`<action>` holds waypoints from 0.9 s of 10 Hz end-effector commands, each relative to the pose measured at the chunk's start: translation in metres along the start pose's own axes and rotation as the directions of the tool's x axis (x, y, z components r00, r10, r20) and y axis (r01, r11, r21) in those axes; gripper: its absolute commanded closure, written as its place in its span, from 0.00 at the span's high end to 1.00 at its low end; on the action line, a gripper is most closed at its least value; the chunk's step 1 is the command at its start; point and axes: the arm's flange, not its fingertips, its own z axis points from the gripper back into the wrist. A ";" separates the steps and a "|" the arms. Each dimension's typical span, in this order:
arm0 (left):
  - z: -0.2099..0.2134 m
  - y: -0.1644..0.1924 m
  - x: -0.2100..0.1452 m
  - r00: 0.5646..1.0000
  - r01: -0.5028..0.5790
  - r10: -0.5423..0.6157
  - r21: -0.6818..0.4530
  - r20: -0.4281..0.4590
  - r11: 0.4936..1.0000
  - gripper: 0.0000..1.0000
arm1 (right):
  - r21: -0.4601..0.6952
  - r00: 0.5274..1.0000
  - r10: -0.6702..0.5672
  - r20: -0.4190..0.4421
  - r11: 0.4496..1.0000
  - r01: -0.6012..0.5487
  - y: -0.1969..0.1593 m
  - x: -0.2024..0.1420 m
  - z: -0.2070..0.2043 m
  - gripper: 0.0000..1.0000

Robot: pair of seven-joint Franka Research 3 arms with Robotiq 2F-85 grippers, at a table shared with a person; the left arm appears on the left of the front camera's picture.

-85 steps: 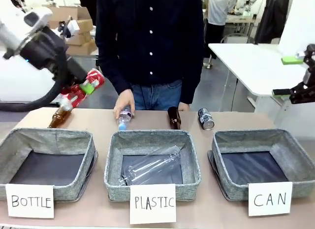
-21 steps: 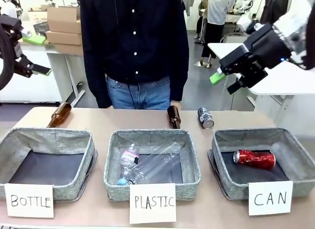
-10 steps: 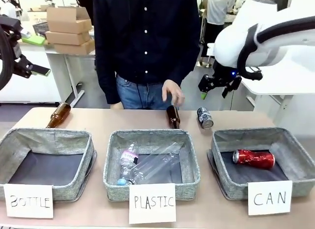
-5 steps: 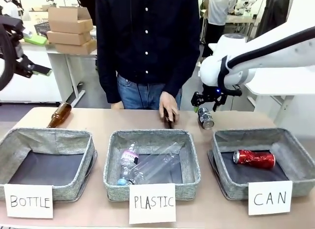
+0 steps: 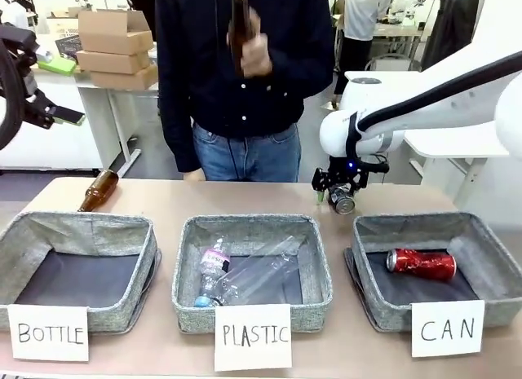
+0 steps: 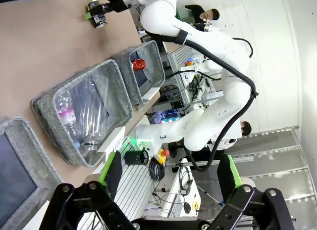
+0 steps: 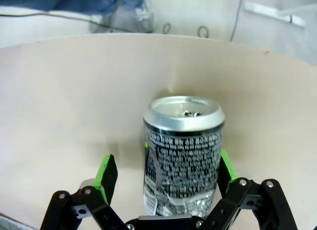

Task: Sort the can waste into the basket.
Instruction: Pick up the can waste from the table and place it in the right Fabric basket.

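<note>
The dark silver-blue can (image 5: pixel 343 202) (image 7: pixel 183 153) lies on the table behind the CAN basket (image 5: pixel 492 263). My right gripper (image 5: pixel 337 189) (image 7: pixel 166 174) is down around it, open, with a green pad on each side; the right pad is close to the can and the left pad stands apart. The shiny red can (image 5: pixel 421 263) (image 6: pixel 139 65) lies on the basket's dark bottom. Far from the cans, my left gripper (image 5: pixel 55 90) (image 6: pixel 168 176) hangs high at the left, open with nothing between its fingers.
A person behind the table holds a brown bottle (image 5: pixel 239 27) up at chest height. Another brown bottle (image 5: pixel 98 190) lies at the back left. The PLASTIC basket (image 5: pixel 320 273) holds clear bottles; the BOTTLE basket (image 5: pixel 145 253) stands at the left.
My right gripper has come down and left onto the dark can. The person picked the brown bottle off the table's middle and raised it.
</note>
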 end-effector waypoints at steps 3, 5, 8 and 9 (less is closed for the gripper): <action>0.001 -0.001 -0.001 1.000 0.009 -0.009 0.013 -0.008 1.000 1.00 | -0.037 0.999 -0.031 -0.028 0.999 0.030 0.001 0.010 0.000 0.98; 0.001 -0.001 -0.001 1.000 0.009 -0.009 0.013 -0.008 1.000 1.00 | -0.032 0.999 -0.032 -0.044 0.999 0.031 -0.001 0.010 0.000 0.78; 0.001 -0.001 -0.001 1.000 0.009 -0.009 0.013 -0.008 1.000 1.00 | -0.021 0.998 -0.031 -0.048 0.999 0.030 -0.005 0.011 0.000 0.40; 0.001 -0.001 -0.001 1.000 0.009 -0.009 0.013 -0.008 1.000 1.00 | -0.018 0.998 -0.030 -0.051 0.999 0.029 -0.007 0.012 0.000 0.38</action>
